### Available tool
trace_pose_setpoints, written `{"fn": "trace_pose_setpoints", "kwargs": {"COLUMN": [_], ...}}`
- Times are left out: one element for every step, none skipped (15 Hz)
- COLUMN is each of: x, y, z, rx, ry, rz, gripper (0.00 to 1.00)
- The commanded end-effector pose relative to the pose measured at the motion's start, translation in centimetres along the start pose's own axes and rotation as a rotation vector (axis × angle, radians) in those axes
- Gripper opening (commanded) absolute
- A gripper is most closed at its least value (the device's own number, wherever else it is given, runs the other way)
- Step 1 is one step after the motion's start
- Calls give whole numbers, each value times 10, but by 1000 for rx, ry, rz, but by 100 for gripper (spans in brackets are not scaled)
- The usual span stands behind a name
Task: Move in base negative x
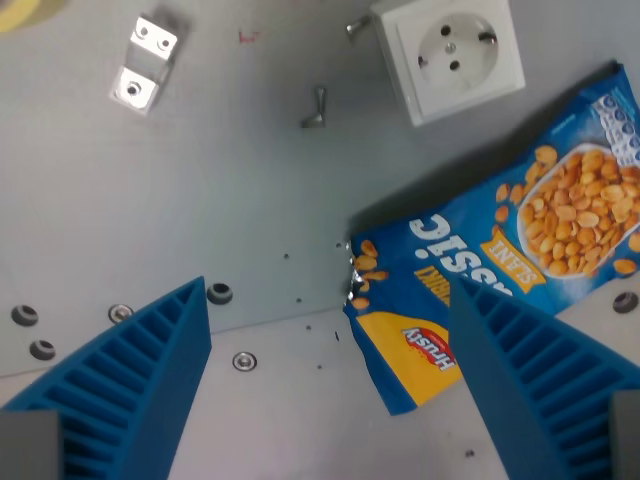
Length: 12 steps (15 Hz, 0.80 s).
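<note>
End effector [325, 300] spread wide and empty, right finger over the peanut bag [500, 270]

Grey worktop [200, 220], dotted with screws and small holes. Lying flat on it: blue peanut bag [500, 270] at the wrist view's right, white socket block [448, 55] up top, metal bracket [143, 65] upper left, small bolt [317, 108] between bracket and socket.

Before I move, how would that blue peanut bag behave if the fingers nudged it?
The peanut bag looks like thin crinkled foil lying flat, so it would probably slide and buckle rather than roll. Its loose contents likely shift, making it floppy when lifted. The glossy surface may be slippery.
</note>
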State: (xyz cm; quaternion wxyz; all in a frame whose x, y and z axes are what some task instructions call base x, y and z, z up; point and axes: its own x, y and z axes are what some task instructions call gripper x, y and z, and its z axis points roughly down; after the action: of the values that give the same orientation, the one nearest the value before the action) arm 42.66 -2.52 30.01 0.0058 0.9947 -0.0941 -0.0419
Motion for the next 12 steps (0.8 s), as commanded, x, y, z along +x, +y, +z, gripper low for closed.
{"fn": "trace_pose_setpoints", "kwargs": {"x": [-27,-32,-37,-41,-46,-51,-56,-61,-66,-71,-76,-81], "y": [11,13,15,16,18,20,22,24,26,28,30,32], "z": [-1,0,1,2,4,5,6,8,9,11,12,14], "rx": [11,11,11,11,11,11,11,11,11,11,11,11], "ry": [71,71,71,71,71,71,71,71,71,71,71,71], "rz": [-5,-5,-5,-5,-5,-5,-5,-5,-5,-5,-5,-5], "gripper": [100,100,100,100,100,100,100,100,100,100,100,100]}}
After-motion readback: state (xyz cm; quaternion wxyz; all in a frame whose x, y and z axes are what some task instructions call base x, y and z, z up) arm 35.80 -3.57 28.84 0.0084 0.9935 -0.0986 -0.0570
